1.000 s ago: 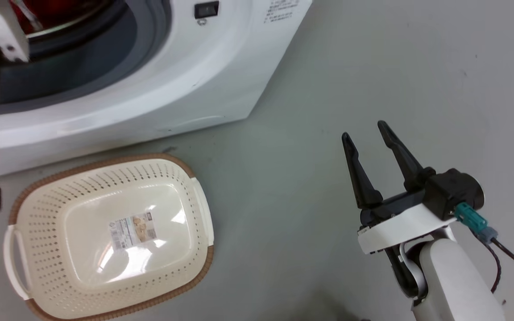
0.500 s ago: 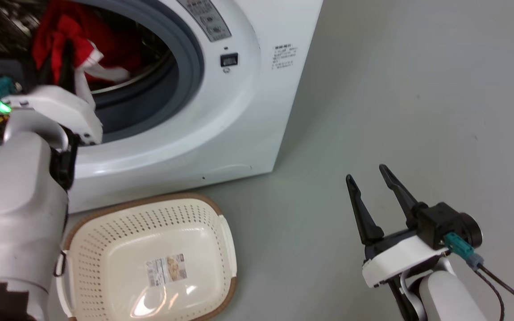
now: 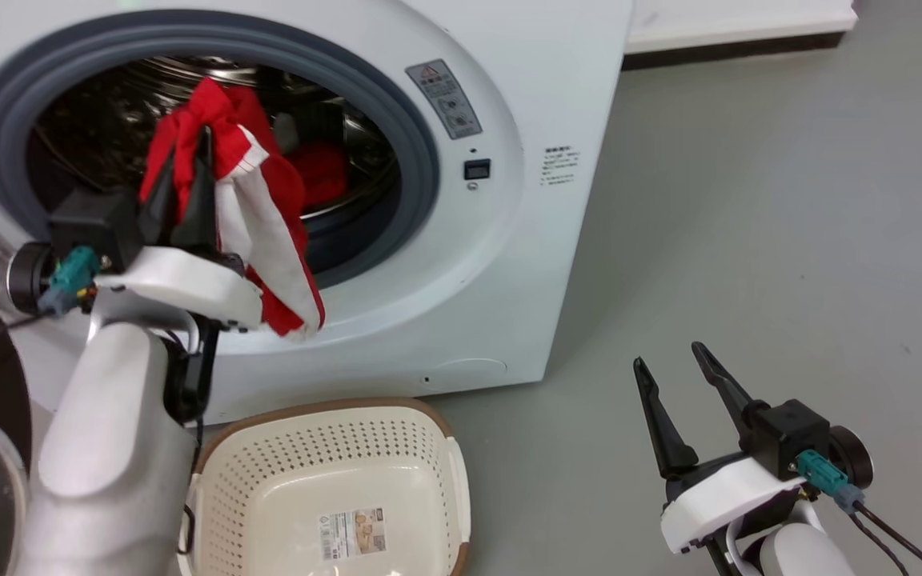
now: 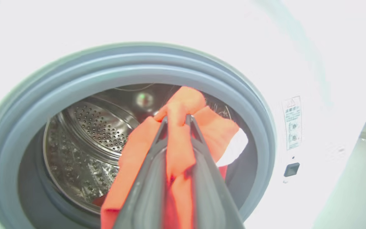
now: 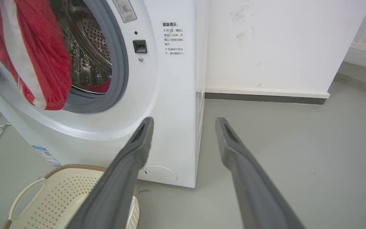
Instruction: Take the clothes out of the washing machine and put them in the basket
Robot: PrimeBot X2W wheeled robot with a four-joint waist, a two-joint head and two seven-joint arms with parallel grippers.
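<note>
The clothes (image 3: 269,208), red with a pale band, hang at the left from the left gripper (image 3: 187,148), whose fingers are pinched tight on the bunched fabric before the washing machine's (image 3: 445,320) open porthole. The basket (image 3: 325,406) sits on the floor just nearer, below them. At the right, the right gripper (image 3: 667,354) hovers spread wide, holding nothing.

Left hand (image 3: 189,152) pinches the clothes (image 3: 283,188); right hand (image 3: 667,356) splayed.

A bright red fabric garment (image 3: 289,192) partly blocked the large white washing machine's (image 3: 525,264) porthole; the cream plastic basket (image 3: 285,464) below stood unobstructed.
</note>
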